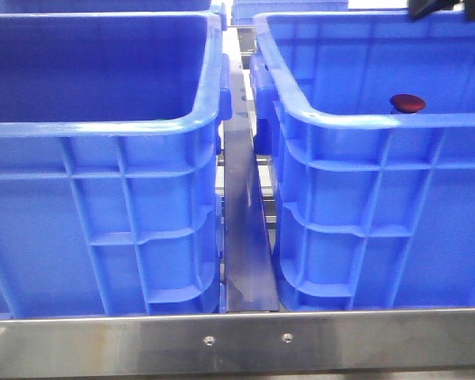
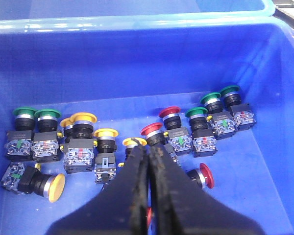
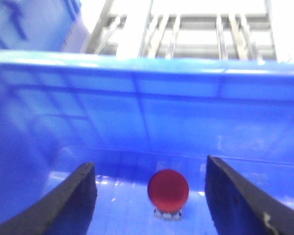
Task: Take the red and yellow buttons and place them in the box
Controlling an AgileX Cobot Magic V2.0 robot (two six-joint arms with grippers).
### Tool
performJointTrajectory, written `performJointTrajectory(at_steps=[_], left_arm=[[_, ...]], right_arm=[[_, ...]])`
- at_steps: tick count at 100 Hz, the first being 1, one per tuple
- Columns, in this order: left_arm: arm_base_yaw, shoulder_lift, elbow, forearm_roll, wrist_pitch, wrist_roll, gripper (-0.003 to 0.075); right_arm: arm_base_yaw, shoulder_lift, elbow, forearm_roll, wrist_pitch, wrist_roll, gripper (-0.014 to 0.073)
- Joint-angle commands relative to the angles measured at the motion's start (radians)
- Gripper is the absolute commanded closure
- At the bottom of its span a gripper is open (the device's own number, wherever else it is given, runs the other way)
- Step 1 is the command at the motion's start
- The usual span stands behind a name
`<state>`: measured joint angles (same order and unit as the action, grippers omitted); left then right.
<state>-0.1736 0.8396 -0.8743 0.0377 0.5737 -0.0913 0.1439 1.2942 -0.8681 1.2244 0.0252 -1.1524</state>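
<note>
Red button (image 3: 168, 190) sits in the right blue crate (image 1: 380, 127) on steel framing (image 1: 237, 340); right pincer (image 3: 149, 196) apart, left pincer (image 2: 149, 161) together.

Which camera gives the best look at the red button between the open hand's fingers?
The right wrist view: the red button sits centered between the right hand fingers, though blurry. The front view shows only its cap above the crate rim. The left wrist view doesn't show it.

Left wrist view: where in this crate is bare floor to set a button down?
Bare floor lies toward the crate's near side, in front of the row from the green buttons to the yellow buttons, and right of the lying red button. The middle row is crowded.
</note>
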Motion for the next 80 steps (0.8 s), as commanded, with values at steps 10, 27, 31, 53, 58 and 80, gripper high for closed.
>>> performJointTrajectory(at_steps=[10,27,31,53,58,80], left_arm=[[0.002,-0.009,-0.026,-0.003,-0.065,-0.01,0.0739],[0.002,-0.009,-0.026,-0.003,-0.065,-0.01,0.0739],[0.002,-0.009,-0.026,-0.003,-0.065,-0.01,0.0739],[0.002,-0.009,-0.026,-0.003,-0.065,-0.01,0.0739],[0.002,-0.009,-0.026,-0.003,-0.065,-0.01,0.0739],[0.002,-0.009,-0.026,-0.001,-0.065,-0.01,0.0738]], right_arm=[[-0.007,-0.258,0.096,0.002,-0.001,-0.008,0.0102],[-0.007,-0.46,0.198,0.002,0.002,-0.008,0.0179],[-0.007,-0.501,0.219,0.002,0.002,-0.008,0.0212],[-0.007,-0.658,0.311,0.002,0.004,-0.008,0.0471],[-0.007,-0.677,0.326,0.002,0.003,-0.008,0.0536],[-0.007,-0.687,0.337,0.002,0.013,-0.008,0.0662]])
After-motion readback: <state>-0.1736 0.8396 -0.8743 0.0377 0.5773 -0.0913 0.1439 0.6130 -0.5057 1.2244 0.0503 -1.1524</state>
